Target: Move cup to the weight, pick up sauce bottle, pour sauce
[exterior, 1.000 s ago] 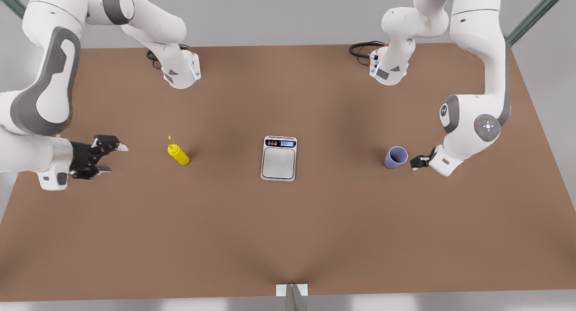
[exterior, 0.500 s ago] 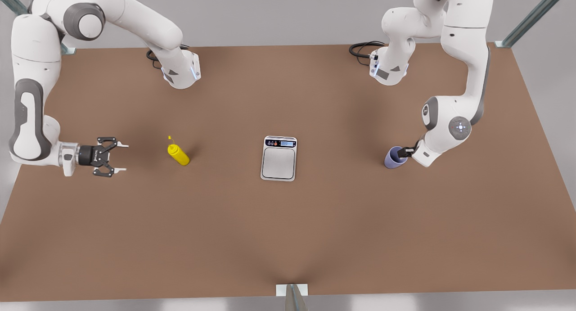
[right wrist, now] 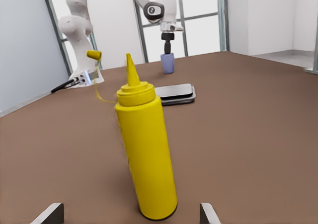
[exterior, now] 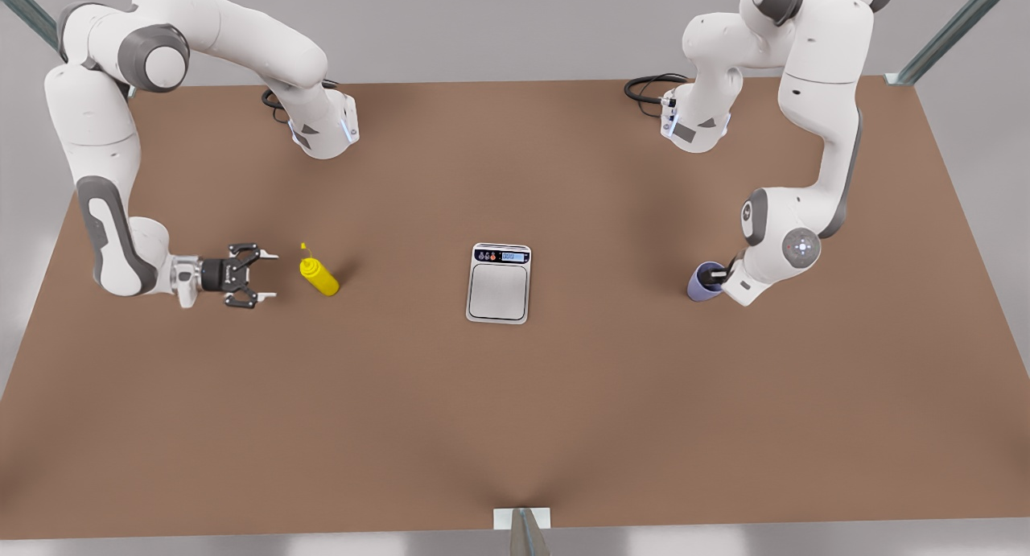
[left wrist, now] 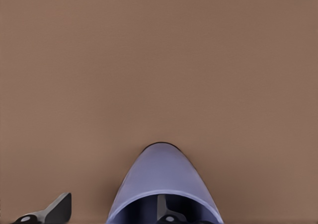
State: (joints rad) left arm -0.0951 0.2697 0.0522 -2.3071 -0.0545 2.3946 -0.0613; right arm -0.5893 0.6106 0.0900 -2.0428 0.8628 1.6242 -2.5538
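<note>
Right wrist view, nearest first: the sauce bottle (right wrist: 145, 152) stands upright on the table (right wrist: 258, 134), a smooth bright yellow cylinder w/ rounded shoulder and thin pointed nozzle; a small yellow cap hangs off it on a thin tether. The right gripper's pale finger tips (right wrist: 210, 215) sit wide apart either side of the bottle's base, not touching it. Behind the bottle lies the weight (right wrist: 173, 93), flat, rectangular, and beyond that the cup (right wrist: 167, 63) w/ the left gripper coming down into it from above.

Front view: table is a matte brown slab. Right gripper (exterior: 259, 277) is at the front view's left, black, spread open, empty, level w/ the table and just beside the sauce bottle (exterior: 319, 275). The weight (exterior: 499, 283) is mid-table: white-grey case, silver plate, dark display strip at its far edge. It's bare, well apart from both bottle and cup. Cup (exterior: 704, 282), plain lavender-blue, tapered, no handle, stands at the front view's right. Left gripper (exterior: 718, 276) is at its rim.

Left wrist view: cup (left wrist: 161, 179) seen from over its mouth, dark inside. One finger (left wrist: 166, 214) is inside the cup, the other (left wrist: 49, 214) outside the wall w/ a gap, so not clamped.
</note>
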